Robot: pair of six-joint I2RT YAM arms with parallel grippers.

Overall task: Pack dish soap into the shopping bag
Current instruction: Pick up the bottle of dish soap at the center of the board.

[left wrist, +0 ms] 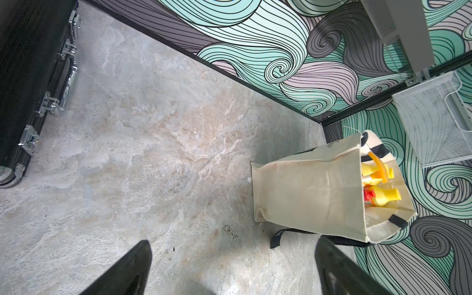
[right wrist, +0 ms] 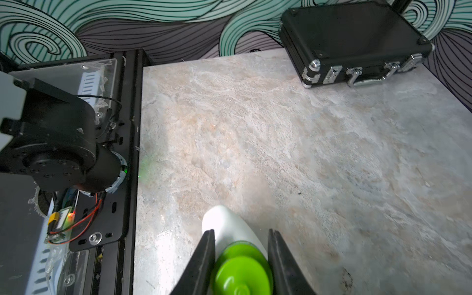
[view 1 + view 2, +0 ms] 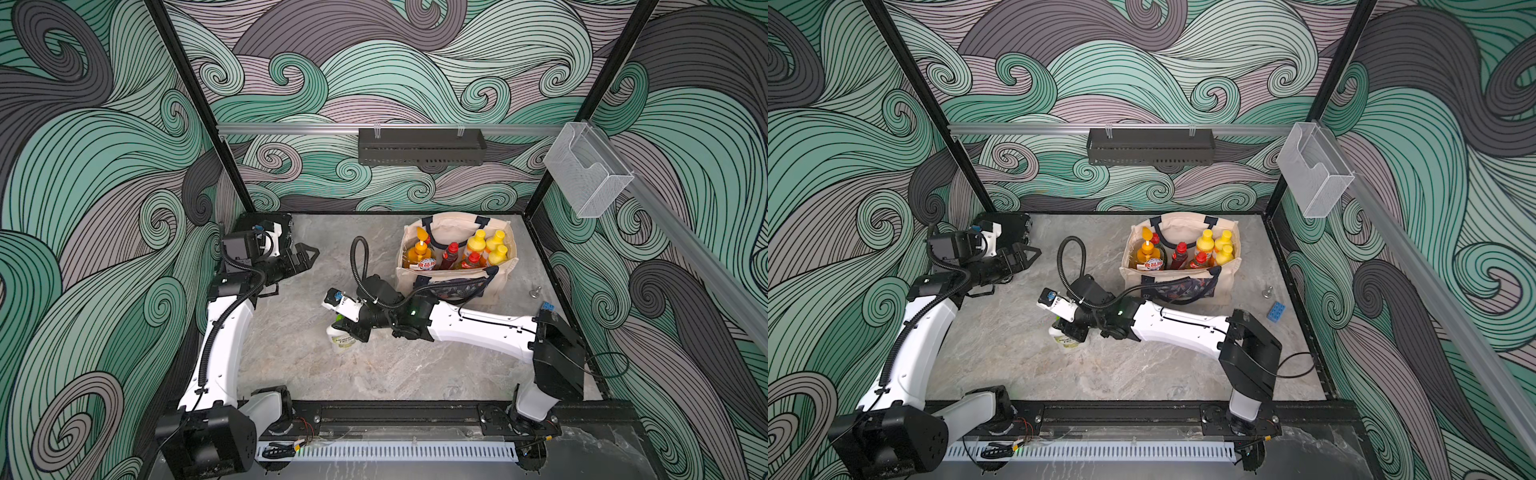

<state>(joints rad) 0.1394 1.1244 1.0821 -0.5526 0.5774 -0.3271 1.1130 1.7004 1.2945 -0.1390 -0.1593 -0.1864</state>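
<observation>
The cream shopping bag point(image 3: 494, 286) point(image 3: 1225, 286) point(image 1: 306, 199) stands open at the back right of the table. Several dish soap bottles stand in it: an orange pump bottle point(image 3: 420, 249), red-capped ones point(image 3: 451, 251) and yellow-capped ones point(image 3: 478, 241). Left of the bag, mid-table, my right gripper point(image 3: 353, 328) point(image 3: 1075, 330) point(image 2: 240, 231) is shut on the neck of an upright white bottle point(image 3: 341, 338) point(image 3: 1065, 341) point(image 2: 224, 222), just below its green cap point(image 2: 242, 270). Whether the bottle's base touches the table I cannot tell. My left gripper point(image 3: 309, 253) point(image 3: 1032, 252) point(image 1: 232, 241) hangs open and empty at the back left.
A black hard case point(image 2: 352, 38) point(image 1: 25, 76) lies in the back left corner behind the left arm. A blue block point(image 3: 1276, 311) and a small metal piece point(image 3: 536, 291) lie right of the bag. A wire basket point(image 3: 586, 174) and a black shelf point(image 3: 419, 145) hang on the walls.
</observation>
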